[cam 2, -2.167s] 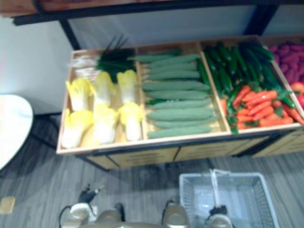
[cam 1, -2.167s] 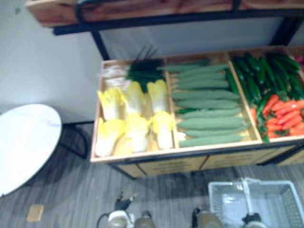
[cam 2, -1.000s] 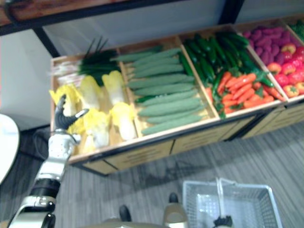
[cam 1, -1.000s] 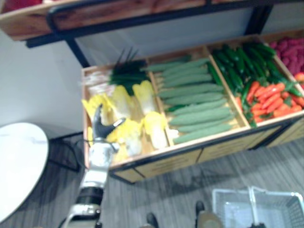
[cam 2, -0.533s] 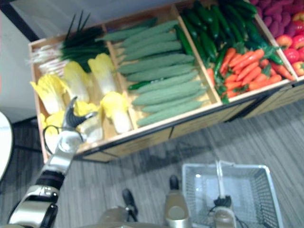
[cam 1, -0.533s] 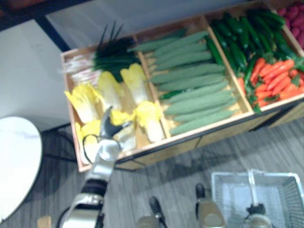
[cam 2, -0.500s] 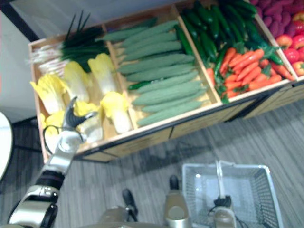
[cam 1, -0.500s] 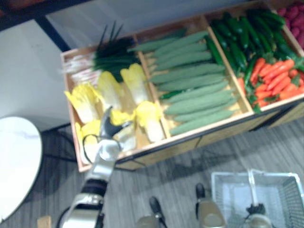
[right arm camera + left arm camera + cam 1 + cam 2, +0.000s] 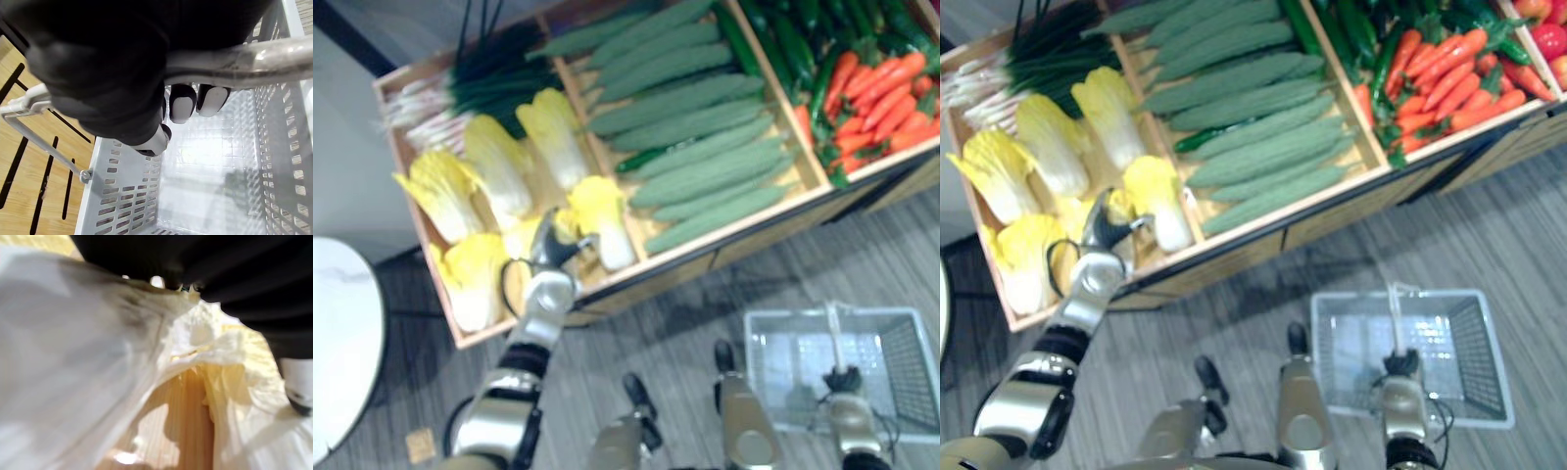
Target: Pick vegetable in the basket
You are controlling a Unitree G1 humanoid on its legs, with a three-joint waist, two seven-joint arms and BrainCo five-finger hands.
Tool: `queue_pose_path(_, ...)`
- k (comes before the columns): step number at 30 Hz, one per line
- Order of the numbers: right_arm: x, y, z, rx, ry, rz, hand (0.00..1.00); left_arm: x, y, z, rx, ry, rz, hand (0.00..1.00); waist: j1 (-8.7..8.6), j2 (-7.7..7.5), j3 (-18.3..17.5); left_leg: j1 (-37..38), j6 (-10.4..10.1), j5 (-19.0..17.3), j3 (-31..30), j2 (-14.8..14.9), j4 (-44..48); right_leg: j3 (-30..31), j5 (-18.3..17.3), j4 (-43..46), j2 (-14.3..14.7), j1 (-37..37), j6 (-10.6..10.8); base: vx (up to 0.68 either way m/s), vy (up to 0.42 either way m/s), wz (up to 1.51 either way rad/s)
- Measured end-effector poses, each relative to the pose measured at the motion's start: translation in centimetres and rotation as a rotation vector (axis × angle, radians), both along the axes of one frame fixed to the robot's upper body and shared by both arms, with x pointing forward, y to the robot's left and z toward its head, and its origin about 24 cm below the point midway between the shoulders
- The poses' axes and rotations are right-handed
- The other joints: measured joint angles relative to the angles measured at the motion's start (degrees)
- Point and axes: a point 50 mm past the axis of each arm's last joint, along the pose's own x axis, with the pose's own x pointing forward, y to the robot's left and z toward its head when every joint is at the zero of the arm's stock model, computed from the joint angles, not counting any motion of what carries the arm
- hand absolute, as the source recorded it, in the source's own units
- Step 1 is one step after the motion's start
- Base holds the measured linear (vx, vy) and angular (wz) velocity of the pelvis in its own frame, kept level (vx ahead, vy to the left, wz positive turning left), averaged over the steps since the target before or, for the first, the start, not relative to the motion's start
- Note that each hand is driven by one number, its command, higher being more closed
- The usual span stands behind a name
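Several yellow-white cabbages (image 9: 495,166) lie in the left compartment of a wooden produce stand (image 9: 724,240). My left hand (image 9: 551,251) reaches over the stand's front edge and rests on the front row, between a cabbage at the front left (image 9: 1023,257) and one at the front right (image 9: 1157,201). Its fingers are straight and the thumb is spread to the side. In the left wrist view, pale cabbage leaves (image 9: 73,357) press right against the hand. My right hand (image 9: 98,73) is shut on the handle (image 9: 244,56) of a pale grey plastic basket (image 9: 1317,352), which hangs low in front of the stand.
Long ridged green gourds (image 9: 705,147) fill the middle compartment. Dark cucumbers (image 9: 793,39) and carrots (image 9: 871,93) lie further right, and green onions (image 9: 480,78) behind the cabbages. A round white table (image 9: 337,343) stands at the left. Grey plank floor (image 9: 1234,313) lies below.
The camera has tipped down and nearer the stand. My left hand rose from below onto the front cabbages and now sits closer to the front-right one. The right hand still holds the handle.
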Motion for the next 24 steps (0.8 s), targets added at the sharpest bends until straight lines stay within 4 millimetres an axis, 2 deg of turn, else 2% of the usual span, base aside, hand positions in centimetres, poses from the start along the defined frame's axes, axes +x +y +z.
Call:
queue_pose_path(5,1.7,0.7,1.1,-0.023,-0.051,0.058,1.00,0.6,0.5,0.5,0.021,0.003,0.033,1.00,0.01,-0.24,0.2,0.1,0.0,0.0,0.2,0.1,0.1,0.2,0.0,0.3,0.1,-0.2,0.0,0.01,-0.004,-0.02)
queue_pose_path(11,1.5,0.7,1.0,-0.028,-0.047,0.063,1.00,1.0,0.2,1.3,0.096,0.002,0.034,1.00,-0.29,-0.58,0.4,1.1,0.0,0.0,-0.3,0.1,-0.1,-0.5,0.1,-0.5,-0.1,1.3,0.1,0.05,-0.004,0.05)
queue_pose_path(15,-0.4,0.2,0.1,-0.025,-0.011,0.034,1.00,1.2,-0.6,2.5,0.157,-0.032,0.006,1.00,-0.37,-0.60,0.4,2.0,0.0,0.0,-2.8,0.3,-0.2,-3.4,0.1,-2.5,-0.3,4.8,0.1,0.04,0.001,0.30)
queue_pose_path(21,-2.9,-0.3,-1.0,-0.010,0.038,-0.018,1.00,0.2,-0.4,4.5,0.249,-0.124,0.015,1.00,0.05,-0.80,0.2,3.1,0.0,0.0,-5.3,0.2,-0.3,-6.1,-0.1,-3.3,-0.5,8.1,0.0,0.02,-0.001,0.25)
queue_pose_path(24,-4.7,-0.5,-1.8,0.011,0.078,-0.061,1.00,-0.2,0.0,6.0,0.276,-0.192,0.026,1.00,0.32,-0.99,-1.4,3.5,0.3,0.5,-6.6,0.0,-1.2,-7.6,-0.5,-3.4,-0.8,9.2,0.0,-0.01,0.002,0.22)
